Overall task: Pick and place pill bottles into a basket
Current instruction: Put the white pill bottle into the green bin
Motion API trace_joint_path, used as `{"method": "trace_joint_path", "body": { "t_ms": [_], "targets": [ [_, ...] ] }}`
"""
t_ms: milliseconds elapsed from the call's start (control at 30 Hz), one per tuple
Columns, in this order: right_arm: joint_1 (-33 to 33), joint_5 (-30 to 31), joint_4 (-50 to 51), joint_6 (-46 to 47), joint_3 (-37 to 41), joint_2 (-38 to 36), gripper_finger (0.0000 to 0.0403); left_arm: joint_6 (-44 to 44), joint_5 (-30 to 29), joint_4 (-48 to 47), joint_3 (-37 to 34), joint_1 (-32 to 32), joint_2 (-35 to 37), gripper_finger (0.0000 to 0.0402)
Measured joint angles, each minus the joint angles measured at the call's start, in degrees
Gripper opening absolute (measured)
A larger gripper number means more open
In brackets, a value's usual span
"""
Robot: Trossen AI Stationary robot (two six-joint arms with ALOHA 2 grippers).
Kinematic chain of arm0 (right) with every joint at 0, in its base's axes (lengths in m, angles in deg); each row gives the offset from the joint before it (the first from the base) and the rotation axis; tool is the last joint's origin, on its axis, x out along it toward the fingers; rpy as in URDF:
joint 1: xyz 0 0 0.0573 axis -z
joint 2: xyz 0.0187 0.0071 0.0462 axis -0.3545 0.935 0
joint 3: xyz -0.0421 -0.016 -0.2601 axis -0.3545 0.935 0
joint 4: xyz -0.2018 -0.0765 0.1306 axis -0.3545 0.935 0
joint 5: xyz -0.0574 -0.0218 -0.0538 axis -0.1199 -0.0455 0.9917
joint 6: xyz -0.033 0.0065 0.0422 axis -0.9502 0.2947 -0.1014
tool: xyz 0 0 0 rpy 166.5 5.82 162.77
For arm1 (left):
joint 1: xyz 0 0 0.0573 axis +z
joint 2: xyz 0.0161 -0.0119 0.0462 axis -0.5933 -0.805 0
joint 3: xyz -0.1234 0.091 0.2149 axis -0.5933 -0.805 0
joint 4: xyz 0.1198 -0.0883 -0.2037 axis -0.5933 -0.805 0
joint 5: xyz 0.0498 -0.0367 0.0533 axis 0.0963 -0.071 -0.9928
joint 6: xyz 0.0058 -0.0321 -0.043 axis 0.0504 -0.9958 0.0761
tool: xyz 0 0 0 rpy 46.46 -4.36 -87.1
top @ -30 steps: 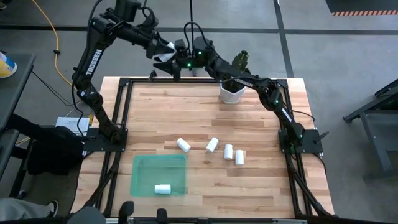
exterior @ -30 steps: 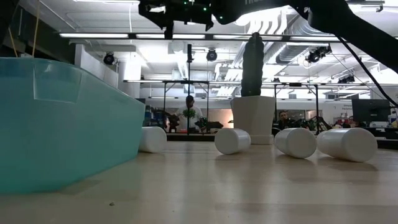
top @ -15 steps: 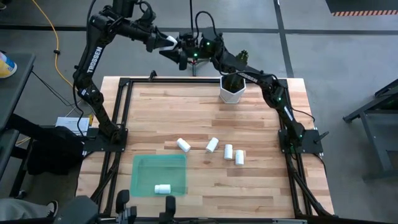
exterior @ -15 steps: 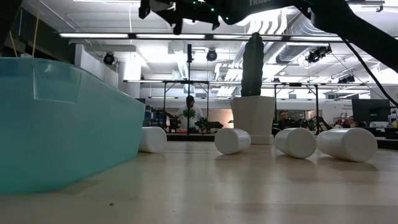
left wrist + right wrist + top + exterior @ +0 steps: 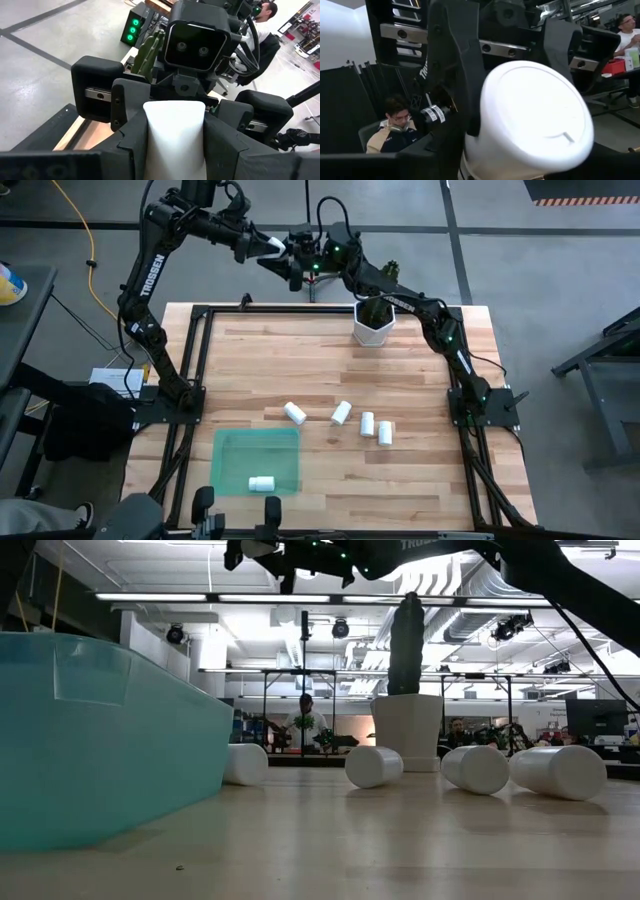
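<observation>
Left gripper (image 5: 272,250) raised beyond the table's far edge, fingers clamped on one pill bottle (image 5: 175,132), white body seated between the two dark pads in the left wrist view. Right gripper (image 5: 297,265) met nose to nose with the left at the same spot; right wrist view filled by the bottle's round end, with right fingers standing either side of it. Contact of those fingers with the bottle not determinable; they are open, but just how far, and whether they are moving, cannot be told.

On the wooden table (image 5: 420,480): four loose bottles lying on their sides near the middle, first (image 5: 294,413), second (image 5: 341,413), third (image 5: 367,422), fourth (image 5: 385,432); the last two just beside each other. Green basket (image 5: 232,452) at the near left part of the table, one bottle (image 5: 261,483) lying inside near its front edge.

White cactus pot (image 5: 372,327) standing upright at the far edge, well apart from the loose bottles. Person (image 5: 395,127) seated in the room behind.
</observation>
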Motion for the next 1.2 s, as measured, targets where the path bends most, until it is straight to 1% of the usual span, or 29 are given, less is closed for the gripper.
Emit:
{"method": "trace_joint_path", "body": {
  "t_ms": [167,667,900,1200],
  "targets": [
    [0.0,-0.7,0.0,0.3,0.0,0.0,0.0163,0.3,1.2,-0.2,0.0,0.0,0.0,0.0184],
    [-0.5,-1.1,0.3,0.7,-0.1,0.0,0.0163,-0.1,1.2,-0.2,0.0,0.0,0.0,0.0184],
    [-1.0,-1.3,1.8,0.1,-0.2,-0.1,0.0163,-0.1,1.3,-0.4,0.0,0.0,0.0,0.0202],
    [-1.1,-2.5,2.6,0.3,-0.2,-0.1,0.0163,-0.2,1.3,-0.2,0.0,0.0,0.0,0.0205]
  ]
}}
